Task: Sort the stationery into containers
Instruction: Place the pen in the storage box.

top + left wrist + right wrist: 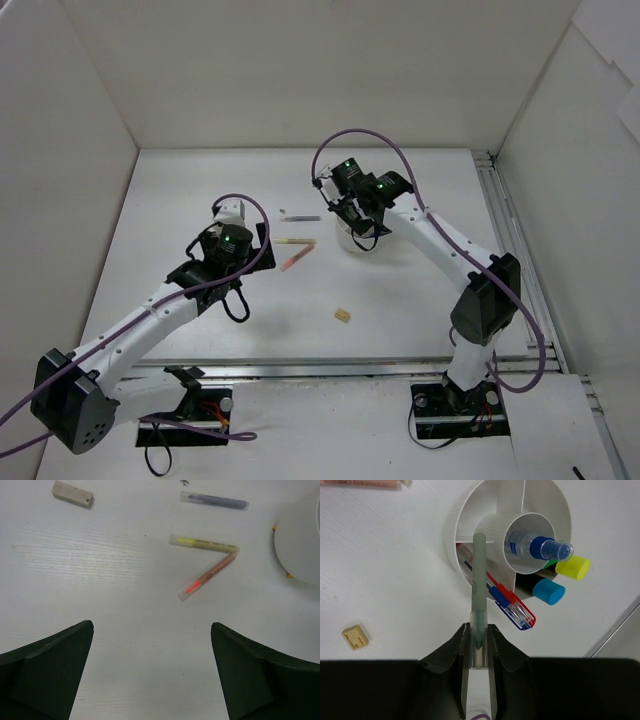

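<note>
Above the round white organizer point(464, 515), the right end effector point(476, 641) is closed tight on a pale green pencil point(478, 587). The pencil's far end reaches over the organizer's outer ring, up against the wall of the centre tube. Whether it touches that wall cannot be told.

The centre tube holds a clear blue-capped marker point(540, 548). Beside the tube, the outer ring holds a yellow-capped highlighter point(572, 567) and a blue-capped highlighter point(548, 591). A red pen and a blue pen point(512, 607) lean out over the organizer's rim just beside the held pencil.

To the left of the organizer in the top view, three thin pencils lie flat on the table point(200, 190). A purple one point(214, 500) lies farthest off. A yellow one point(202, 542) and an orange one point(207, 575) meet at their ends nearest the organizer, in a V. All three lie apart from its rim.

The left end effector point(152, 630) is spread wide and holds nothing. Bare table lies between its fingers point(75, 650) and the pencils.

A small beige eraser point(343, 315) sits alone on open table, on the side of the organizer nearer the arm bases. A longer pale eraser point(73, 493) lies well away from the organizer, beyond the pencils.

The organizer stands clear of the white walls and of the rail along the table's right edge point(510, 230).
</note>
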Controlling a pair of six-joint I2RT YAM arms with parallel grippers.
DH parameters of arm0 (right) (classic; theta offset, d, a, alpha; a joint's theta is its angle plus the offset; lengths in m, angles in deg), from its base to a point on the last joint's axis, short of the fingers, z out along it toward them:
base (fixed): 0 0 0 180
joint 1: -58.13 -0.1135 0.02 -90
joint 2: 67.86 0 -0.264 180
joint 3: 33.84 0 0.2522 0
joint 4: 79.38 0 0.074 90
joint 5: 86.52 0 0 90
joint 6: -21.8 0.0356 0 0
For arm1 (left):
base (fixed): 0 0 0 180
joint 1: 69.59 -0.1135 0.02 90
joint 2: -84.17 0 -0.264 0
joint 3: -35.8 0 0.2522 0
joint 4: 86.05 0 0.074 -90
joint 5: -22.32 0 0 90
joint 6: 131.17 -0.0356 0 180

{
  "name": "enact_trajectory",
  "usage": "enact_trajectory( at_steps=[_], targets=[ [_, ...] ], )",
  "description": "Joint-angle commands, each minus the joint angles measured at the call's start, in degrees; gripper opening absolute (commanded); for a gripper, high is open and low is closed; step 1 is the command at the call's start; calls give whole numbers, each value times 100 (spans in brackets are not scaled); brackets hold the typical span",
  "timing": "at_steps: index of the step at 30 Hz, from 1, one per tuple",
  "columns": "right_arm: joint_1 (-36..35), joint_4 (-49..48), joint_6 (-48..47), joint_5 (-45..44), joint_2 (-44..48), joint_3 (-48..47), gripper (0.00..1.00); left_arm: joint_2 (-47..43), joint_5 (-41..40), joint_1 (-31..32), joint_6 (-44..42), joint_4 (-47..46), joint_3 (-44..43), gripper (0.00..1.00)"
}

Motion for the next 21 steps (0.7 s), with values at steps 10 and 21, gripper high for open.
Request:
enact_trajectory(
  at_steps=[10, 21],
  targets=[
    [91, 419, -152, -480, -882, -1146, 0, 75, 1308, -512, -886, -938, 172, 99],
    [109, 454, -161, -402, -1533, -1603, 10, 452, 2600, -512, -1678, -1351, 295, 99]
  ],
)
